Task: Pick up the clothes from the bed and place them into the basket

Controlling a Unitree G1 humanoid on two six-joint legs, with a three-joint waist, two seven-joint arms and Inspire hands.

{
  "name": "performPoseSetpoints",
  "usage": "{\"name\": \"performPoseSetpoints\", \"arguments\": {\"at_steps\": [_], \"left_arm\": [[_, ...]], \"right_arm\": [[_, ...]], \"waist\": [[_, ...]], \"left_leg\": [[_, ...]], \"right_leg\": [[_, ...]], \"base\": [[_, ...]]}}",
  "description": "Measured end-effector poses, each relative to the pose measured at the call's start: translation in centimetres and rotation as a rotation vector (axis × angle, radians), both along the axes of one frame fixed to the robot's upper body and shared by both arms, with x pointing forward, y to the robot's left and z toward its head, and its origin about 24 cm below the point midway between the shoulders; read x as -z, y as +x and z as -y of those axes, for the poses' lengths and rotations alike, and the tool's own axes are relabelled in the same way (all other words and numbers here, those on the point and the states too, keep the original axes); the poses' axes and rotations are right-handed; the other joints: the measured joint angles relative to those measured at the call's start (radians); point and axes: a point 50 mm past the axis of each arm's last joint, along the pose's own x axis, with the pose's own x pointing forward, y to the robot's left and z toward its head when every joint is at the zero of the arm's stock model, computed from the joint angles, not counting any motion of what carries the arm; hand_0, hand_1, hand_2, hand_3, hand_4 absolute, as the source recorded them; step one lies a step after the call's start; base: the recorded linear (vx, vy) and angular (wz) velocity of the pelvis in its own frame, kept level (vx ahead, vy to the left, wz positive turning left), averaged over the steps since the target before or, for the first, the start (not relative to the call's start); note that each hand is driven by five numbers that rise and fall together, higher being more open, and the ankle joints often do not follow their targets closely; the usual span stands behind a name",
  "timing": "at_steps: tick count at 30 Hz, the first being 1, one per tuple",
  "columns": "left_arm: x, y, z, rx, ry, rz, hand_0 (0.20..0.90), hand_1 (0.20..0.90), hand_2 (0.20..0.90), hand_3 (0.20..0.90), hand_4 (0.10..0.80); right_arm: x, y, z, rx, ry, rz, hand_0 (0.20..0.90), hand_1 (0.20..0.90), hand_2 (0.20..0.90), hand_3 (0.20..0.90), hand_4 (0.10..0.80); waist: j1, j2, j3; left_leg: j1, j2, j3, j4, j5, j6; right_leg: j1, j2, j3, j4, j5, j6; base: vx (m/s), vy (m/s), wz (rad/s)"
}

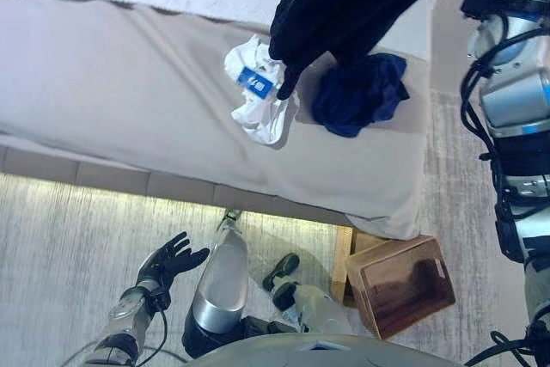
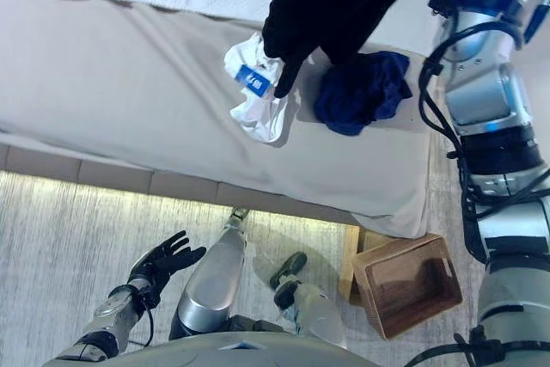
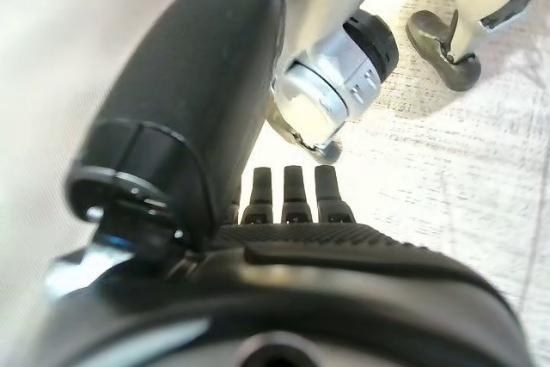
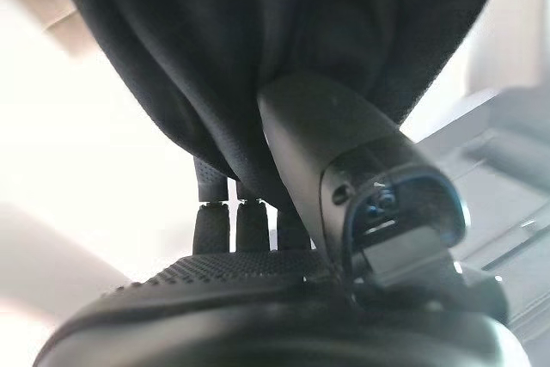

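Right wrist view shows the right hand (image 4: 284, 212) with thumb and fingers curled into a black garment (image 4: 258, 66), the cloth bunched between them and hanging in loose folds. In the left eye view that black garment fills the upper centre of the frame, lifted clear above the bed (image 1: 129, 100), its lowest tip dangling over a white garment (image 1: 258, 92) crumpled near the middle. Just right of the white one lies a dark blue garment (image 1: 357, 92), wadded close to the bed's right edge. The wooden basket (image 1: 404, 285) sits on a light wooden stand at the lower right, below the bed's corner, and looks empty. The left hand (image 1: 168, 264) hangs idle at the lower left, fingers spread and holding nothing. All three pieces look light, soft and limp — they will sag and trail, so a grab at the thickest bunch of folds should hold best — a thin edge may slip out.
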Motion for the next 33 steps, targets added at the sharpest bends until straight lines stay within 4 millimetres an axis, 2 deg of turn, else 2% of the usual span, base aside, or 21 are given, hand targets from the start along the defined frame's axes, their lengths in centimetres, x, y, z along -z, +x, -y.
{"name": "performPoseSetpoints", "arguments": {"at_steps": [3, 4, 7, 13, 17, 18, 23, 25, 28, 30, 33], "left_arm": [[0.4, -0.8, 0.0, 0.006, 0.011, -0.038, 0.900, 0.900, 0.900, 0.900, 0.800], [0.7, -1.2, 0.2, 0.007, 0.017, -0.059, 0.900, 0.900, 0.900, 0.900, 0.800], [1.5, -2.8, 0.5, 0.004, 0.025, -0.131, 0.900, 0.900, 0.900, 0.900, 0.800], [2.6, -5.2, 1.2, 0.042, 0.018, -0.263, 0.900, 0.900, 0.900, 0.900, 0.800], [3.0, -6.0, 1.7, 0.081, 0.015, -0.310, 0.900, 0.900, 0.900, 0.900, 0.800], [3.2, -6.3, 2.0, 0.100, 0.014, -0.325, 0.900, 0.900, 0.900, 0.900, 0.800], [3.0, -4.6, 3.1, 0.143, -0.004, -0.291, 0.900, 0.900, 0.900, 0.900, 0.800], [2.8, -3.6, 3.6, 0.162, -0.008, -0.272, 0.900, 0.900, 0.900, 0.900, 0.800], [2.7, -3.2, 3.9, 0.192, -0.004, -0.265, 0.900, 0.900, 0.900, 0.900, 0.800], [2.8, -3.2, 4.0, 0.201, -0.008, -0.265, 0.900, 0.900, 0.900, 0.900, 0.800], [2.9, -2.8, 5.0, 0.264, -0.016, -0.267, 0.900, 0.900, 0.900, 0.900, 0.800]], "right_arm": [[0.9, 0.0, 1.1, -0.019, 0.076, -0.025, 0.300, 0.300, 0.300, 0.200, 0.100], [1.5, 0.1, 1.5, -0.024, 0.106, -0.040, 0.300, 0.300, 0.300, 0.200, 0.100], [3.3, 0.0, 3.0, -0.013, 0.171, -0.078, 0.300, 0.300, 0.300, 0.200, 0.100], [4.7, -1.0, 5.7, 0.054, 0.262, -0.071, 0.300, 0.300, 0.300, 0.200, 0.100], [7.3, -1.4, 7.6, 0.108, 0.278, -0.172, 0.300, 0.300, 0.300, 0.200, 0.100], [8.5, -1.4, 8.3, 0.125, 0.277, -0.235, 0.300, 0.300, 0.300, 0.200, 0.100], [13.7, -1.7, 10.5, 0.184, 0.269, -0.499, 0.300, 0.300, 0.300, 0.200, 0.100], [16.3, -2.0, 11.4, 0.204, 0.277, -0.633, 0.300, 0.300, 0.300, 0.200, 0.100], [20.1, -2.3, 12.3, 0.240, 0.330, -0.782, 0.300, 0.300, 0.300, 0.200, 0.100], [21.5, -2.6, 12.7, 0.259, 0.347, -0.841, 0.300, 0.300, 0.300, 0.200, 0.100], [22.9, -3.1, 13.5, 0.296, 0.368, -0.901, 0.300, 0.300, 0.300, 0.200, 0.100]], "waist": [[-0.012, 0.005, -0.034], [-0.032, 0.008, -0.049], [-0.049, 0.010, -0.104], [-0.141, 0.068, -0.178], [-0.217, 0.103, -0.237], [-0.244, 0.117, -0.264], [-0.312, 0.145, -0.298], [-0.344, 0.148, -0.300], [-0.364, 0.152, -0.302], [-0.380, 0.158, -0.303], [-0.387, 0.201, -0.303]], "left_leg": [[0.025, 0.000, 0.018, -0.019, 0.004, 0.001], [0.043, 0.010, 0.028, -0.025, -0.001, -0.005], [0.086, 0.012, 0.071, -0.058, 0.007, 0.000], [0.206, 0.030, 0.162, -0.135, 0.011, 0.004], [0.266, 0.037, 0.192, -0.188, 0.016, 0.007], [0.281, 0.043, 0.213, -0.207, 0.017, 0.007], [0.322, 0.064, 0.270, -0.237, 0.021, 0.003], [0.331, 0.072, 0.285, -0.237, 0.021, 0.003], [0.345, 0.083, 0.312, -0.237, 0.021, 0.003], [0.345, 0.086, 0.315, -0.237, 0.021, 0.002], [0.332, 0.088, 0.332, -0.237, 0.021, 0.002]], "right_leg": [[0.018, 0.005, 0.025, -0.026, 0.014, 0.005], [0.031, 0.006, 0.032, -0.036, 0.015, 0.004], [0.043, 0.006, 0.076, -0.058, 0.018, 0.000], [0.079, 0.009, 0.167, -0.078, 0.024, 0.001], [0.105, 0.016, 0.207, -0.100, 0.024, 0.001], [0.105, 0.021, 0.223, -0.108, 0.028, 0.006], [0.106, 0.039, 0.280, -0.126, 0.039, 0.004], [0.105, 0.046, 0.294, -0.128, 0.040, 0.004], [0.104, 0.055, 0.320, -0.128, 0.040, 0.003], [0.103, 0.057, 0.321, -0.128, 0.040, 0.003], [0.072, 0.057, 0.340, -0.125, 0.044, -0.002]], "base": [[0.024, -0.089, -0.21], [0.027, -0.120, -0.25], [-0.006, -0.086, -0.40], [-0.018, -0.075, -0.47], [-0.007, -0.107, -0.37], [0.003, -0.079, -0.40], [0.021, -0.142, -0.38], [0.046, -0.191, -0.26], [0.011, -0.141, -0.27], [-0.067, -0.093, -0.09], [-0.250, -0.067, -0.16]]}}
